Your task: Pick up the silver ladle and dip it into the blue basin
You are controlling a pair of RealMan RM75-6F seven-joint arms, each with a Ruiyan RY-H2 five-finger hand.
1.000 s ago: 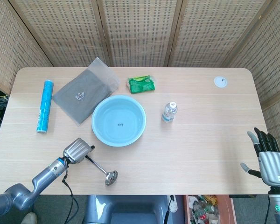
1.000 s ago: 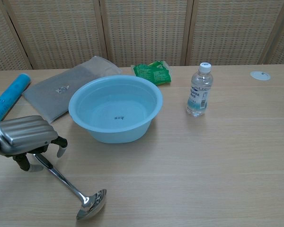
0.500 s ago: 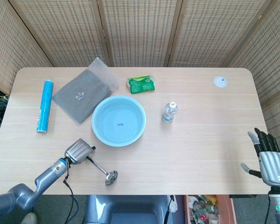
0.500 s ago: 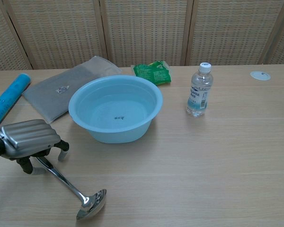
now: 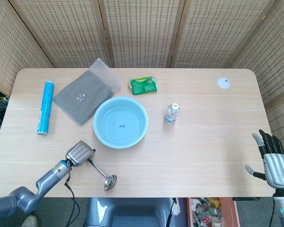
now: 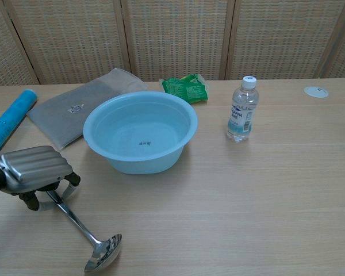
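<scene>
So we've got the wooden table [image 5: 208, 137] taking up most of both views, and sitting a bit left of its middle is the blue basin [image 5: 120, 122], open side up with a small dark mark on its floor. Behind and to the left of the basin there's a flat grey pouch [image 5: 87, 91], its near edge just beside the basin rim, and further left lies a blue tube [image 5: 45, 107] on its side. Our left hand [image 6: 31, 172] is down at the front-left of the table, near the basin but apart from it, palm facing the table and fingers curled around the handle end of the silver ladle [image 6: 83, 233], so we'd call that clamped on the ladle. The handle slants from the hand toward the front edge, and the bowl end sits low by the edge; we can't tell if it's touching the table or just off it. Our right hand [image 5: 273, 161] is way over at the front-right corner, fingers spread apart and holding nothing. Then the small stuff: a green packet [image 5: 144, 85] behind the basin, a clear water bottle [image 5: 171, 113] standing upright to the basin's right, and a little white disc [image 5: 223, 83] near the far right.
</scene>
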